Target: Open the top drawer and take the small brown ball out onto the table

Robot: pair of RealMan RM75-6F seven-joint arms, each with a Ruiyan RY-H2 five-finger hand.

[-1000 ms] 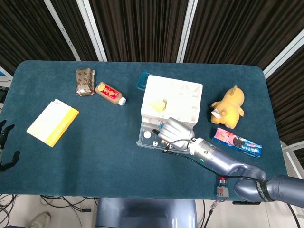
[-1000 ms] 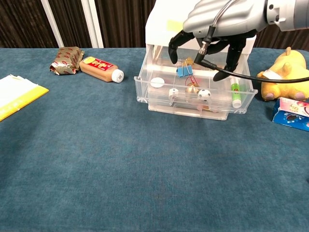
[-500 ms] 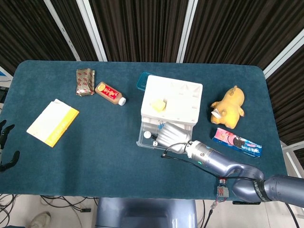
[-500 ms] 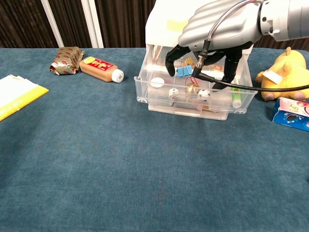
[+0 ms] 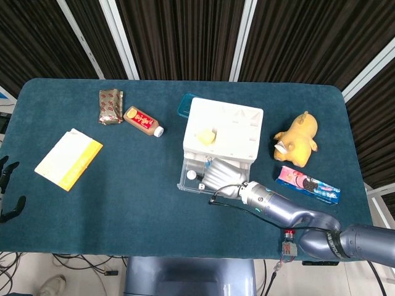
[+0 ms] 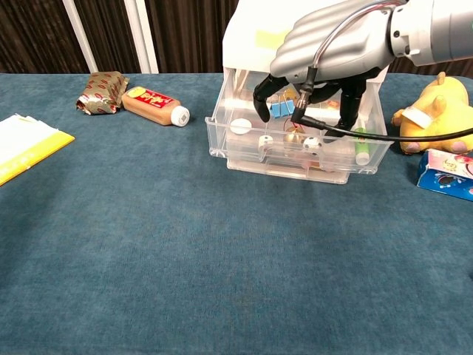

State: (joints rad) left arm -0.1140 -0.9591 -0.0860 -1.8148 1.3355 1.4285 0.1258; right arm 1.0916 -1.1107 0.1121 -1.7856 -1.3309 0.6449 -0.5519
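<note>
Small brown ball (image 6: 293, 137) lying in the pulled-out top drawer (image 6: 222, 140), near the middle of its clear tray, just beside a small white-and-black ball (image 6: 312, 144) and a white die (image 6: 264, 142). Blue binder clip (image 6: 279, 108) behind it, green marker (image 6: 361, 147) toward the right end, white round cap (image 6: 239, 126) toward the left.

Right hand (image 6: 325, 55) poised directly above the ball, palm down, dark fingers (image 6: 263, 92) curled downward into the tray and spread apart, nothing gripped between them. Forearm reaching in from the right, black cable looping beneath the wrist. In the head view, right hand (image 5: 220, 175) covering most of the drawer front.

White drawer cabinet (image 5: 223, 132) behind, yellow plush toy (image 6: 440, 115) to its right. Left hand (image 5: 7, 188) at the table's far left edge, open and empty.
</note>
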